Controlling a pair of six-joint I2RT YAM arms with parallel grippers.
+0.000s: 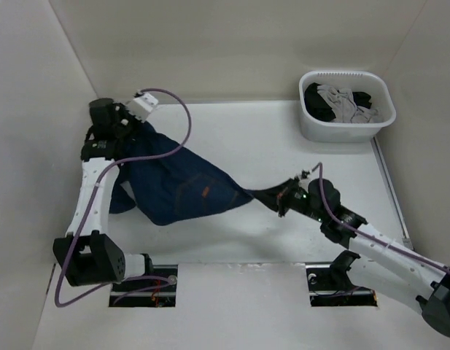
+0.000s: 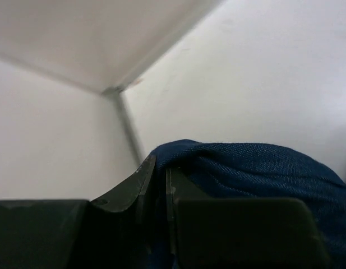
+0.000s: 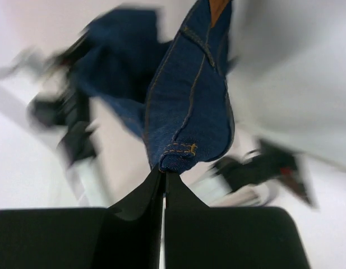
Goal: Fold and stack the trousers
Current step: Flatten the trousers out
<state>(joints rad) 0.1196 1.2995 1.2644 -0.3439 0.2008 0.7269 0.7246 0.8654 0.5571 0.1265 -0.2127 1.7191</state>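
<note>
Navy trousers (image 1: 177, 186) (orange stitching); white basket (image 1: 346, 128); white table (image 1: 283, 146).

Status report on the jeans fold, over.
Left gripper shut on jeans, far left corner. Right gripper shut on the opposite end, denim stretched between. Laundry basket far right, clear of the path.

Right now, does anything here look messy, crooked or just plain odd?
Only the trousers: not folded, they stretch bunched and skewed between the left jaws and the right jaws, both shut on the denim. The basket holds a loose heap of grey and black garments.
</note>
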